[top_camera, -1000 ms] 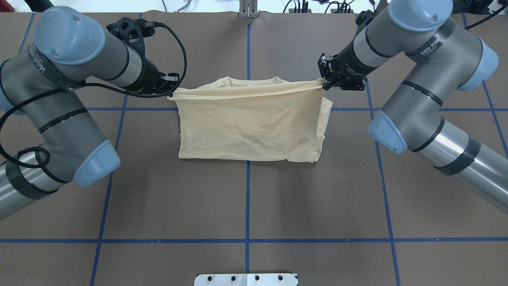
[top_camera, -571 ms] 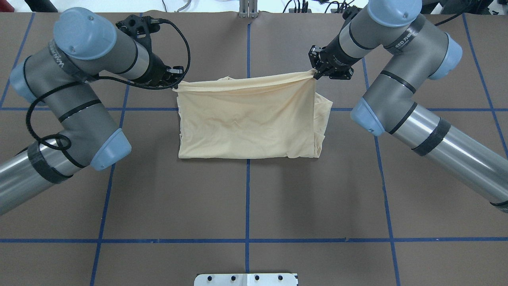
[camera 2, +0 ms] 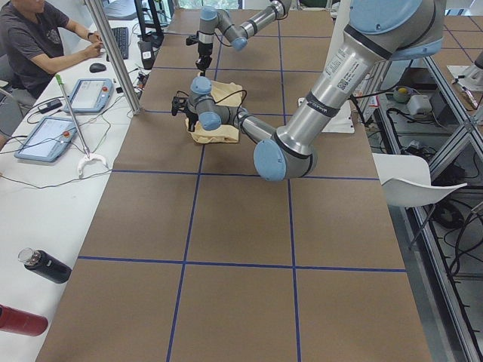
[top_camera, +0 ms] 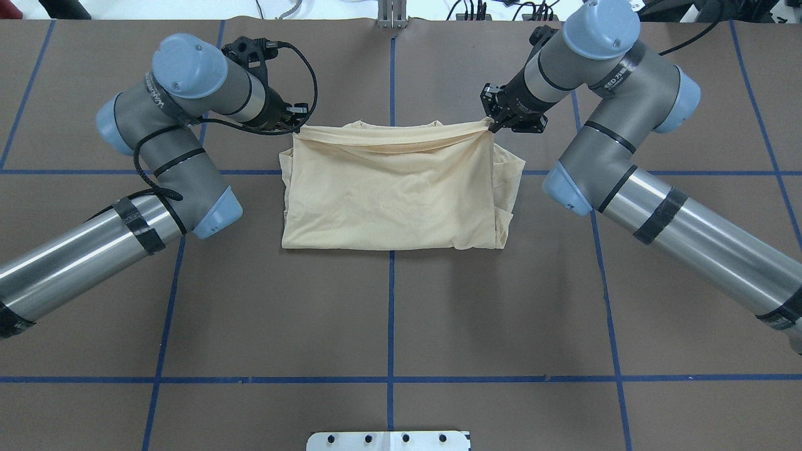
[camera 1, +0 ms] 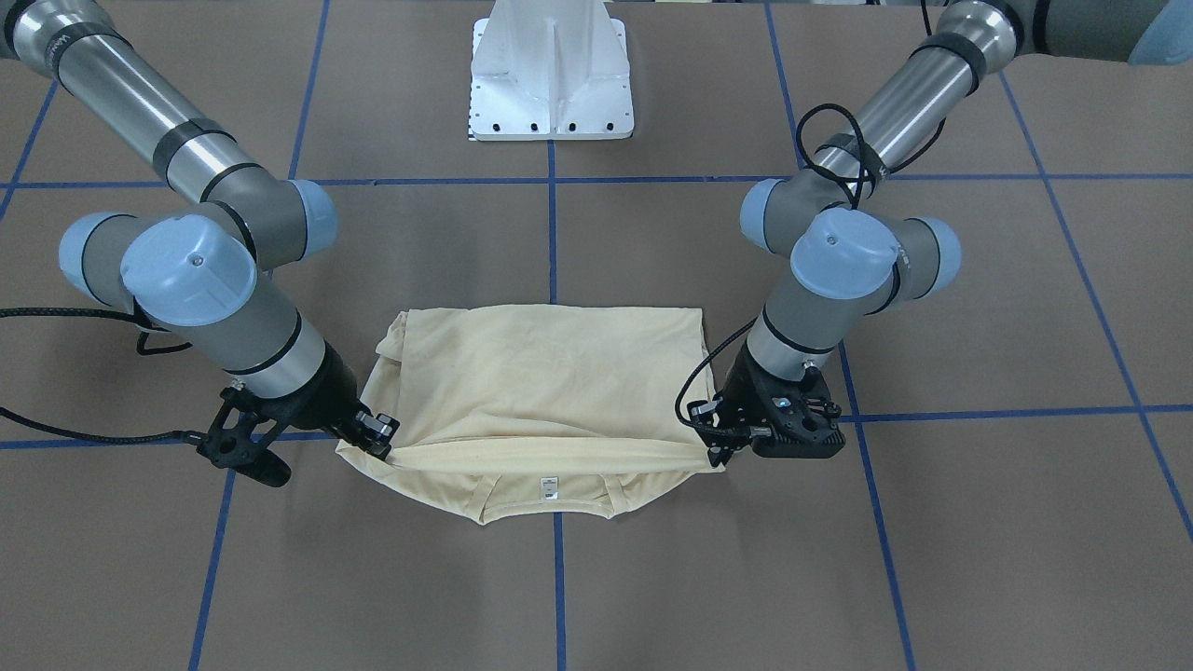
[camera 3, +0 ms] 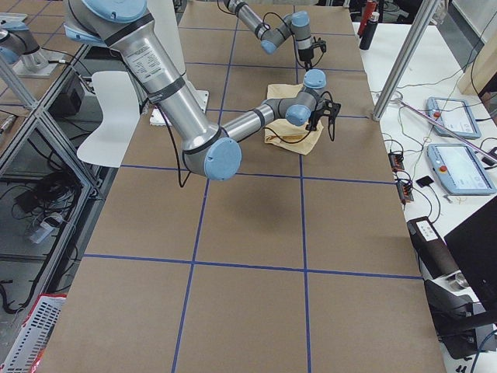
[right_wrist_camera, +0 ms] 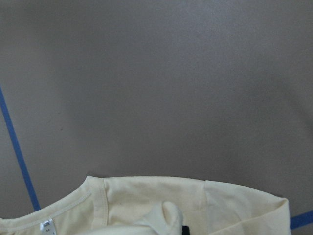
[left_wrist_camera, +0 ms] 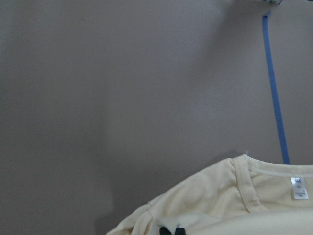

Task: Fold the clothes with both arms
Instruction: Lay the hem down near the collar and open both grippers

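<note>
The pale cream-yellow T-shirt (top_camera: pixel 391 194) lies folded in half on the brown table, print hidden. Its doubled-over edge is stretched taut between both grippers just short of the collar. My left gripper (top_camera: pixel 297 127) is shut on that edge's left corner, and my right gripper (top_camera: pixel 490 123) is shut on its right corner. From the front, the right gripper (camera 1: pixel 380 438) and left gripper (camera 1: pixel 716 445) hold the edge above the collar, where the white neck label (camera 1: pixel 549 486) shows. The wrist views show the collar (left_wrist_camera: pixel 244 188) (right_wrist_camera: pixel 95 196) and bare table beyond.
The white pedestal base (camera 1: pixel 552 75) stands at the robot's side of the table. Blue tape lines (top_camera: pixel 391 313) grid the brown surface. A metal post (camera 2: pixel 113 56), control tablets (camera 2: pixel 45 138) and a seated person (camera 2: pixel 34 38) are off the far side.
Both grippers have carried the held edge away from the robot, across the shirt toward the collar. Both arms have stretched further out and drawn inward.
</note>
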You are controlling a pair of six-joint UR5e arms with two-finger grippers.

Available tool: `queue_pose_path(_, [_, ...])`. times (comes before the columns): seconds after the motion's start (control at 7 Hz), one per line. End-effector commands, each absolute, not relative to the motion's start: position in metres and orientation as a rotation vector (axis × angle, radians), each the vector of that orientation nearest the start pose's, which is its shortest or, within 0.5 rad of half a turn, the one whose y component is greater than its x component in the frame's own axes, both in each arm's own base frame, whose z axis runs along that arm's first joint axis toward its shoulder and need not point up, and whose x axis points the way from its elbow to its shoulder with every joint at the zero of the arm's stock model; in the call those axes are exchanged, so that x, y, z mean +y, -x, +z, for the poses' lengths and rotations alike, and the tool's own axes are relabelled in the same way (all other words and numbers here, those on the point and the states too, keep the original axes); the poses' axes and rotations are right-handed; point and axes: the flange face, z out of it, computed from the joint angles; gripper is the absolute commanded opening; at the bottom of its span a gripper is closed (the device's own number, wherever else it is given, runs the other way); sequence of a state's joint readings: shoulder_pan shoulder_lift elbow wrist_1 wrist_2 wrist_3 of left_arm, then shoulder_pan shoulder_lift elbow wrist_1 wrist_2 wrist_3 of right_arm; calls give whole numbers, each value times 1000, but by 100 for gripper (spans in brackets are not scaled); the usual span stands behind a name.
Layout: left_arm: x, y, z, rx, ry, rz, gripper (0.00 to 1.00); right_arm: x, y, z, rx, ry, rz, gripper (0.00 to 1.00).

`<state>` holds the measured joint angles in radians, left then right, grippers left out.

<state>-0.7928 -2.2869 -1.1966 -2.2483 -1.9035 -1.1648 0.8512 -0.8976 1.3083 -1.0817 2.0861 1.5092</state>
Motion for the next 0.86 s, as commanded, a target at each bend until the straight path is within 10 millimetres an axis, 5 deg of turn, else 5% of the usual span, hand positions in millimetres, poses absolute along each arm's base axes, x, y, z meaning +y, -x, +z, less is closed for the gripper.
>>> queue_pose_path(0.0, [-637,-484,319,999,-343,-191,0,-629,456,320,-980,54,490,0])
queue_pose_path(0.71, [-634,-486,313,1008,-348,-183,0,-635,465,329,-956,57,490,0])
